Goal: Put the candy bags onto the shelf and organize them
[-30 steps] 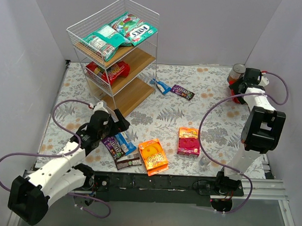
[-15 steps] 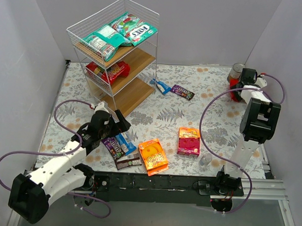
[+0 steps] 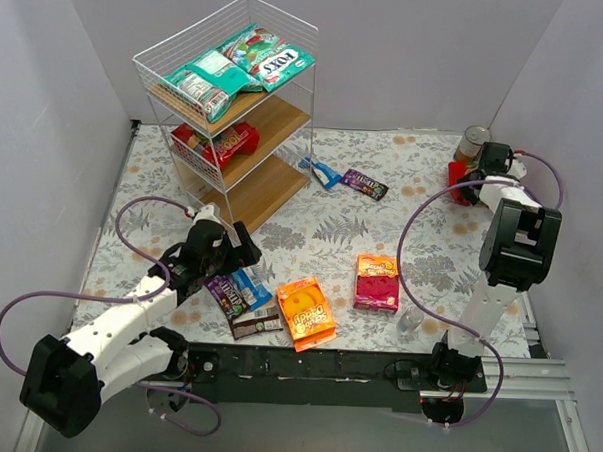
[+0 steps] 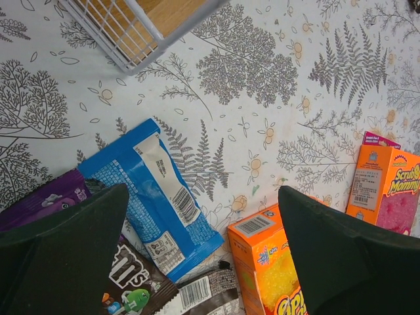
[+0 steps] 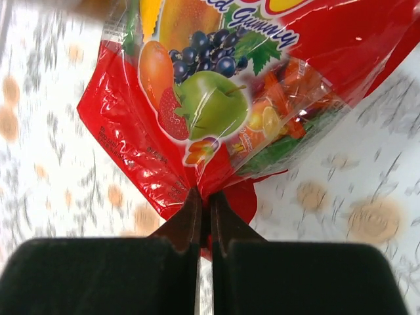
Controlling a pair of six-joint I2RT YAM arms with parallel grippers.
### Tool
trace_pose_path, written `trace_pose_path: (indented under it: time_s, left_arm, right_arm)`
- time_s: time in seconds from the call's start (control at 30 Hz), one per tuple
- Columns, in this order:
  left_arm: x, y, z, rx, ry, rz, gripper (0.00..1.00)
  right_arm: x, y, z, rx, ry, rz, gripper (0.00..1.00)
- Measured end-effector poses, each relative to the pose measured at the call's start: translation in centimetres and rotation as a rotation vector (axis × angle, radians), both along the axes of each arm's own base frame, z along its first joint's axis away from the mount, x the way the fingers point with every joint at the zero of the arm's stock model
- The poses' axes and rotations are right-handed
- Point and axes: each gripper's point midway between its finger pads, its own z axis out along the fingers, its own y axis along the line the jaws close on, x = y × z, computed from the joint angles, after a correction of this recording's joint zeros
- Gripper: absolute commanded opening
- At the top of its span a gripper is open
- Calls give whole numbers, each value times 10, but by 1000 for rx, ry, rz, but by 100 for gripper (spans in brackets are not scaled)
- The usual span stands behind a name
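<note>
The shelf (image 3: 226,113) stands at the back left, with teal-green candy bags (image 3: 238,68) on its top tier and a red bag (image 3: 220,142) on the middle one. My left gripper (image 3: 236,245) hovers open over a cluster of packs. Between its fingers (image 4: 203,197) lies the blue pack (image 4: 154,190), beside the purple pack (image 4: 46,203) and the brown pack (image 4: 138,289). At the far right my right gripper (image 3: 473,183) is shut (image 5: 205,197) on the bunched edge of a red fruit-gummy bag (image 5: 216,85), which lies on the cloth.
An orange box (image 3: 306,311) and a pink-orange box (image 3: 376,281) lie near the front. A purple pack (image 3: 365,184) and a small blue pack (image 3: 322,172) lie by the shelf's foot. A silver can (image 3: 474,143) stands behind the right gripper. A clear cup (image 3: 410,321) stands at the front right.
My right gripper has closed from wide onto the red bag's edge and edged left. The left arm has crept slightly toward the packs, still open.
</note>
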Motion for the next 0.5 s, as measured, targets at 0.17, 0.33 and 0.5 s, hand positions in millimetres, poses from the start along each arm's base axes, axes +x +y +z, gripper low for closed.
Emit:
trace_pose_path:
  time_s: [0.17, 0.33, 0.5]
  left_arm:
    - [2, -3, 6, -5, -29, -20, 98]
    - [3, -8, 10, -16, -48, -55, 98]
    - [4, -13, 11, -24, -58, -87, 98]
  right_arm:
    - [-20, 68, 4, 59, 8, 225, 1]
    - [-32, 169, 6, 102, 8, 568, 1]
    - [-66, 213, 6, 101, 32, 733, 27]
